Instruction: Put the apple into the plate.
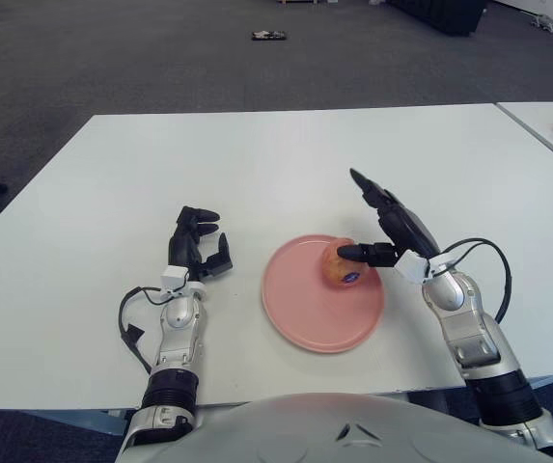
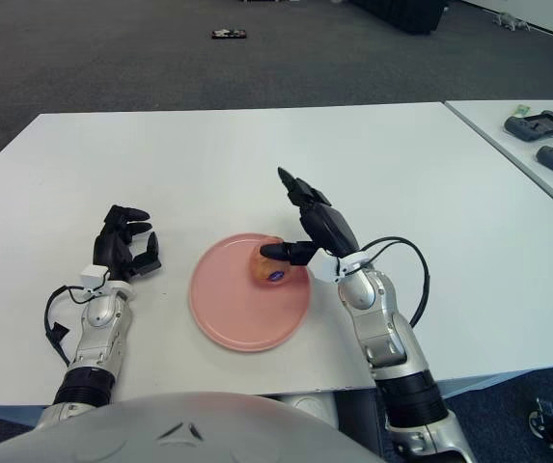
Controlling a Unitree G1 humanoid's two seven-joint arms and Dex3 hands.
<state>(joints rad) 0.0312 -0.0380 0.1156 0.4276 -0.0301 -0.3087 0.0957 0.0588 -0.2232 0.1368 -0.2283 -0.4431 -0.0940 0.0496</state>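
Observation:
A reddish-yellow apple with a small blue sticker sits in the pink plate, toward its far right side. My right hand is just right of the apple. Its fingers are spread and point up and away, and its thumb tip is at the apple's top right side. The hand does not enclose the apple. My left hand shows on the white table left of the plate, with relaxed fingers holding nothing.
The white table stretches far behind the plate. A second table at the right carries dark devices. A small dark object lies on the carpet far behind.

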